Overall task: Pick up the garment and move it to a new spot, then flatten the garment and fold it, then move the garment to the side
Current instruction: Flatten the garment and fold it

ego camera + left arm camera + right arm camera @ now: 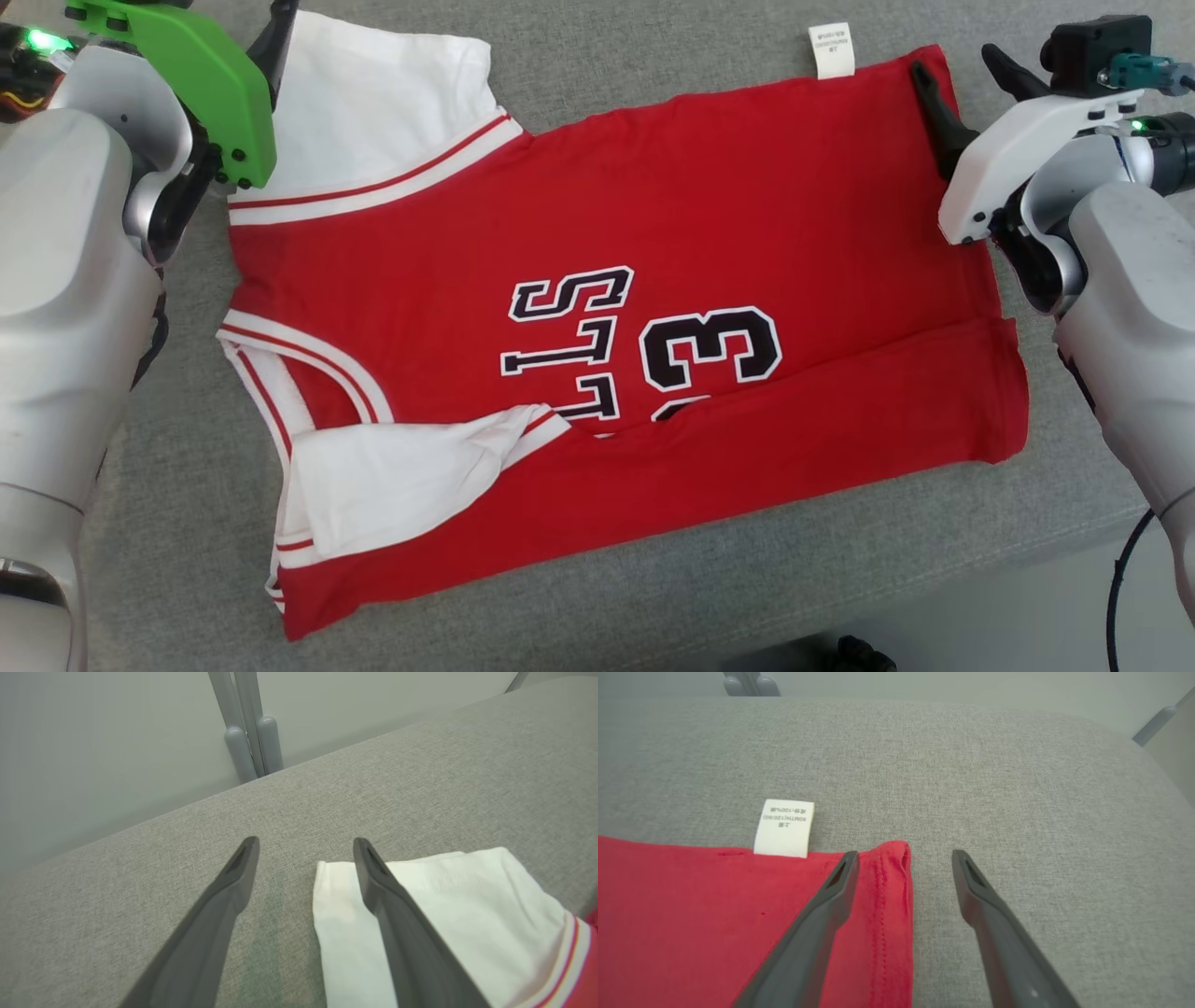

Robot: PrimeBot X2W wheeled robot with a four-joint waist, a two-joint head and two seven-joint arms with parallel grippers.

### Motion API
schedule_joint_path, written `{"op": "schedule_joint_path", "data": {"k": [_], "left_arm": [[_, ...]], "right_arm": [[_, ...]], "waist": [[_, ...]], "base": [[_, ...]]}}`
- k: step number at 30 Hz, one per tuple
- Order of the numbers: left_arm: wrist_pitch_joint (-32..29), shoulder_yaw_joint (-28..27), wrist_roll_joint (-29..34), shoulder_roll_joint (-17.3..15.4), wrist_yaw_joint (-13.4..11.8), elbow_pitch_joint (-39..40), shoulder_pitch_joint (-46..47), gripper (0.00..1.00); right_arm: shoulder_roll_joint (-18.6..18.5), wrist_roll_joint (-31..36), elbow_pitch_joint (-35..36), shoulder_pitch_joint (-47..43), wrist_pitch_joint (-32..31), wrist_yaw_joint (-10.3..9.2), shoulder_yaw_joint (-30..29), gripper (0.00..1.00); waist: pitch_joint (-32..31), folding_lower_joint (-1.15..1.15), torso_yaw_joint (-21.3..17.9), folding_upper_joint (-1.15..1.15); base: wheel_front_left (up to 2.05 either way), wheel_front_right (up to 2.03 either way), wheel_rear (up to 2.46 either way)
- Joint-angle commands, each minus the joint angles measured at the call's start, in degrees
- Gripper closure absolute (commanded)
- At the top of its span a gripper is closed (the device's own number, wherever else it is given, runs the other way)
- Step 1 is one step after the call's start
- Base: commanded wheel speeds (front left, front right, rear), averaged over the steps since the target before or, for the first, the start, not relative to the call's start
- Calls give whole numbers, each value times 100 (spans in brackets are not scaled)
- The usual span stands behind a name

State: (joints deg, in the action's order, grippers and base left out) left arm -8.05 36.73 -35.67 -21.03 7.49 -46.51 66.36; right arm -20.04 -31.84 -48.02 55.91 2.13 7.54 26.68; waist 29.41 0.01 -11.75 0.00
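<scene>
Nearest to the head camera you see two pale forearms, the left one (65, 308) and the right one (1134, 355), at the two sides of the picture. Between them lies one garment (653, 233), a red sports jersey with white trim, spread flat on the grey fabric surface (653, 579) with its neck toward the robot's left. It has two white sleeves: the far sleeve (373, 103) lies flat, and the near sleeve (392, 485) is folded in over the red cloth. The near edge of the jersey is turned up over the print, so you can read one full digit 3 (709, 347), while the second digit is mostly covered. One white label (831, 49) sticks out from the far edge onto the grey surface. You have two grippers, both with jaws wide apart and holding nothing. The left gripper (306, 843) has one finger over the far sleeve and the other over bare grey fabric. The right gripper (906, 856) stands astride the far hem corner, just beside the label. Whether the fingertips touch the cloth I cannot say for sure, because the wrist views are too flat for that.
</scene>
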Motion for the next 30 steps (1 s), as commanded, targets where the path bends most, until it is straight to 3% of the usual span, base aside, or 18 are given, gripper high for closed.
{"op": "schedule_joint_path", "data": {"k": [1, 11, 12, 13, 14, 15, 30], "left_arm": [[-71, 96, -77, -82, -4, -93, 128, 0], [-352, 770, -603, -84, -4, -562, 292, 0], [-344, 822, -638, -78, -4, -573, 308, 11], [-289, 865, -694, -70, -4, -584, 329, 51], [-237, 887, -735, -62, -4, -596, 351, 81], [-181, 919, -791, -45, -4, -619, 377, 100], [1150, 1143, -1646, 45, -4, -244, 0, 100]], "right_arm": [[70, -80, -105, 140, 65, -10, 93, 0], [251, -602, -803, 612, 200, -10, 735, 0], [247, -650, -847, 642, 185, -10, 787, 4], [246, -721, -885, 675, 187, -10, 833, 47], [243, -784, -915, 691, 187, -10, 876, 80], [225, -858, -951, 708, 192, -10, 926, 100], [-206, -1313, -952, 333, 1102, -11, 1568, 100]], "waist": [[254, -1, -250, 0], [349, -1, -252, 0], [353, -1, -241, 0], [358, -1, -225, 0], [357, -1, -209, 0], [347, -1, -189, 0], [-363, -1, 188, 0]], "base": [[0, 0, 0], [0, 0, 0], [0, 0, 0], [0, 0, 0], [0, 0, 0], [0, 0, 0], [0, 0, 0]]}}
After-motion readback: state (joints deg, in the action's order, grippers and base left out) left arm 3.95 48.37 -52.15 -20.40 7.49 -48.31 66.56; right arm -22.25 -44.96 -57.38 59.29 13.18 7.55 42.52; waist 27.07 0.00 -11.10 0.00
